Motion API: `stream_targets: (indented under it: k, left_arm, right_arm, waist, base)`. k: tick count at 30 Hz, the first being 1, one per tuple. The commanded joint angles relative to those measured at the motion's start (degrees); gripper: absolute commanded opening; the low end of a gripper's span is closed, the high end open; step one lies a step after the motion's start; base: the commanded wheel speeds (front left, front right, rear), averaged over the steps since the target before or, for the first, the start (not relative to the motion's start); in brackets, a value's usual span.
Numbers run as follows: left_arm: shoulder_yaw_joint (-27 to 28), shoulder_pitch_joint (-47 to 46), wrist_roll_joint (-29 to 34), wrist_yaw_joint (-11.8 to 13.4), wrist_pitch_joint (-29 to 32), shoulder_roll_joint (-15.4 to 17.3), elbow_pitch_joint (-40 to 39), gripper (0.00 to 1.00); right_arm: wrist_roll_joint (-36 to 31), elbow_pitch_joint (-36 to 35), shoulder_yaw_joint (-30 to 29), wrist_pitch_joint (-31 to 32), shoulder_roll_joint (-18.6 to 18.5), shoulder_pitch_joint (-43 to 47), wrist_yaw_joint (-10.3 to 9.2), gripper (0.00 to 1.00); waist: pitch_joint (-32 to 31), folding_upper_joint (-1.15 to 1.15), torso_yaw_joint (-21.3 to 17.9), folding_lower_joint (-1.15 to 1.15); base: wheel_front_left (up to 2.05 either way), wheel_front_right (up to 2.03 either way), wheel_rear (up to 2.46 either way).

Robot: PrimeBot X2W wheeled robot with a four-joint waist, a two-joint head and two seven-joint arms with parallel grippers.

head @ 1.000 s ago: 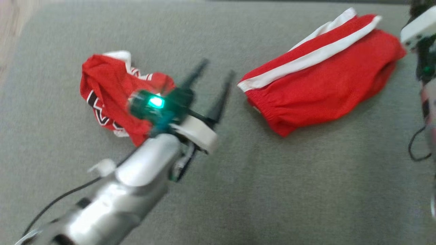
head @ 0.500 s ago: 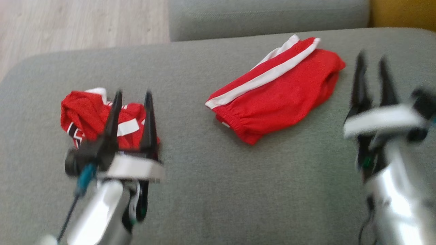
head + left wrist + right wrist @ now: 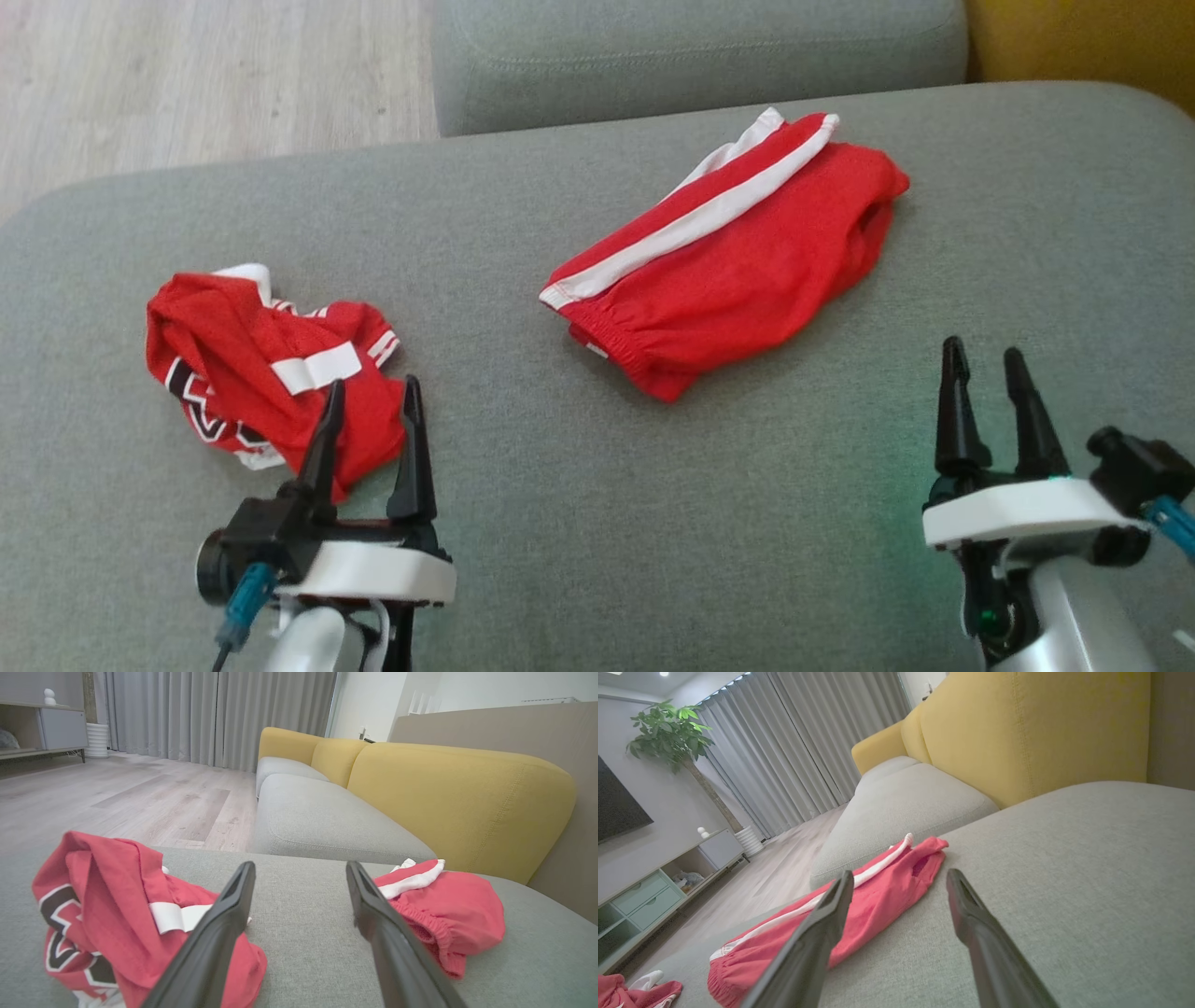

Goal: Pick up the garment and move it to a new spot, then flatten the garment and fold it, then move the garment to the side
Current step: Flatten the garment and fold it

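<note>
While poised over grey fabric sofa seat (image 3: 597, 523), holds left tool (image 3: 373, 392) and right tool (image 3: 982, 353) parted; finds crumpled red cloth jersey (image 3: 252, 364), black-and-white lettered, at left tool's tips, stretching far-left, well apart from right tool.

The print on the jersey (image 3: 233, 355) is folded in and unreadable. The left pincer (image 3: 373, 383) covers its near edge. In the right wrist view a finger (image 3: 808, 952) of the right pincer (image 3: 899, 873) hides part of the shorts (image 3: 882, 891), and the picture's corner cuts the jersey off.
</note>
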Motion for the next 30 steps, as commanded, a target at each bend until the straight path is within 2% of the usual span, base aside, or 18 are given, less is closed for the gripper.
stream_targets:
  k: [1,7,14,19,26,30]
  left_arm:
    - [2.8,-2.9,1.1,-0.7,-0.5,-0.3,-1.7,1.00]
    - [3.8,-5.5,4.0,-3.4,-0.5,-1.9,-1.7,1.00]
    - [4.1,-8.8,5.9,-5.1,-0.5,-3.0,-1.5,1.00]
    - [3.1,-11.0,6.9,-6.4,-0.5,-3.8,-0.7,1.00]
    - [0.6,-13.4,6.6,-7.1,-0.5,-4.3,0.3,1.00]
    - [-1.1,-13.7,5.2,-6.8,-0.5,-4.3,0.7,1.00]
  right_arm:
    - [-0.6,-2.6,0.9,0.1,0.1,-2.5,0.39,1.00]
    - [-4.5,-4.9,-1.9,4.0,0.1,-6.8,0.39,1.00]
    - [-10.5,-3.0,-7.9,13.3,0.0,-17.4,0.39,1.00]
    - [-16.0,5.4,-15.3,21.8,-0.6,-28.0,0.39,1.00]
    - [-25.4,22.0,-26.9,27.6,-4.5,-41.2,0.39,1.00]
    - [-30.5,27.9,-30.6,28.9,-6.5,-45.1,0.39,1.00]
  waist:
    - [0.8,0.00,0.5,0.00]
    - [4.9,0.00,2.1,0.00]
    - [9.9,0.00,4.4,0.00]
    - [13.0,0.00,6.6,0.00]
    - [16.4,0.00,10.9,0.00]
    - [17.6,0.00,12.3,0.00]
  base:
    - [0.00,0.00,0.00]
    - [0.00,0.00,0.00]
    - [0.00,0.00,0.00]
    - [0.00,0.00,0.00]
    - [0.00,0.00,0.00]
    - [0.00,0.00,0.00]
